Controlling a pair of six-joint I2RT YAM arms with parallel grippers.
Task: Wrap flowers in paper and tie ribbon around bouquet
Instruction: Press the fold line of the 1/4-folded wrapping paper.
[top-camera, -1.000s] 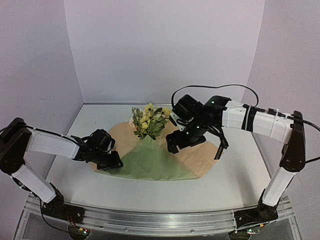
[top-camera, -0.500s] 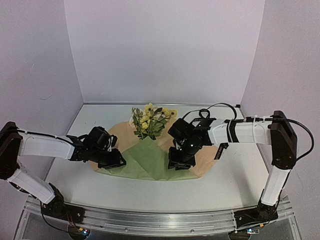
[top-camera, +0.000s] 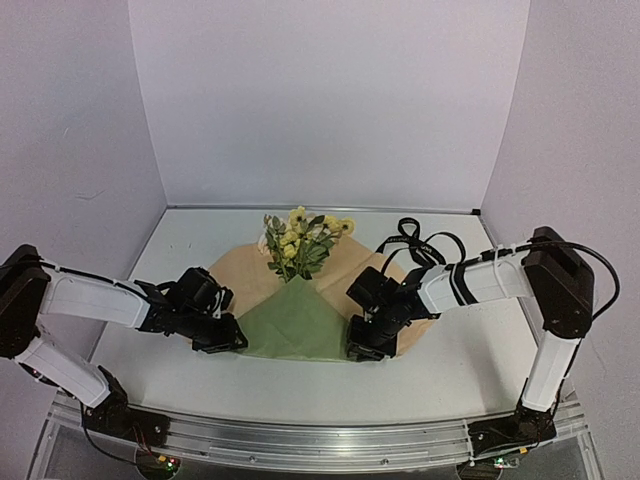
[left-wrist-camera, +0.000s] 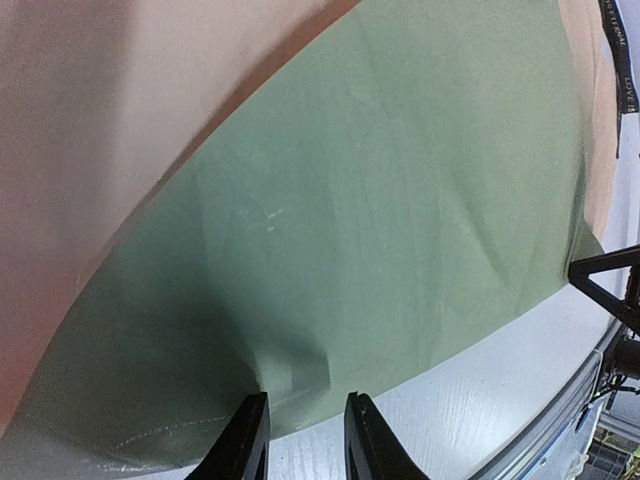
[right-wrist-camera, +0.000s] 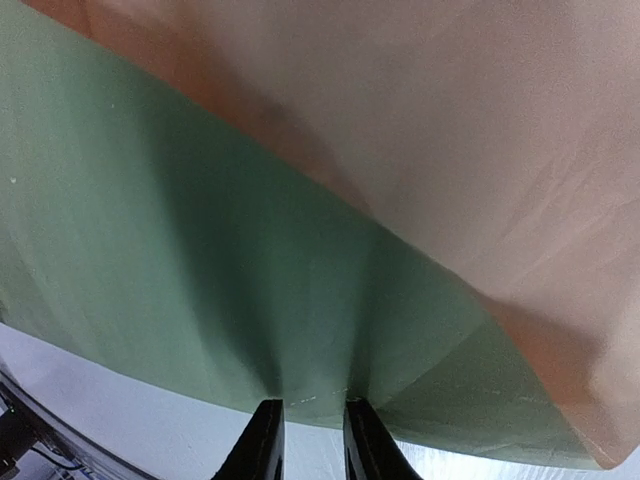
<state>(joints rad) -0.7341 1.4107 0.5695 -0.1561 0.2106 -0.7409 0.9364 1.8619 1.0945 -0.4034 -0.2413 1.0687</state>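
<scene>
I have the left gripper open over the near edge of the paper, and the olive sheet lies unpinched beneath its fingers; the right gripper is open over the same near edge further right; the paper lies flat on the desk, a green flap folded over its tan underside; the flowers rest at the far tip of that flap, blossoms pointing away from me; the ribbon lies looped by the paper's far right corner.
</scene>
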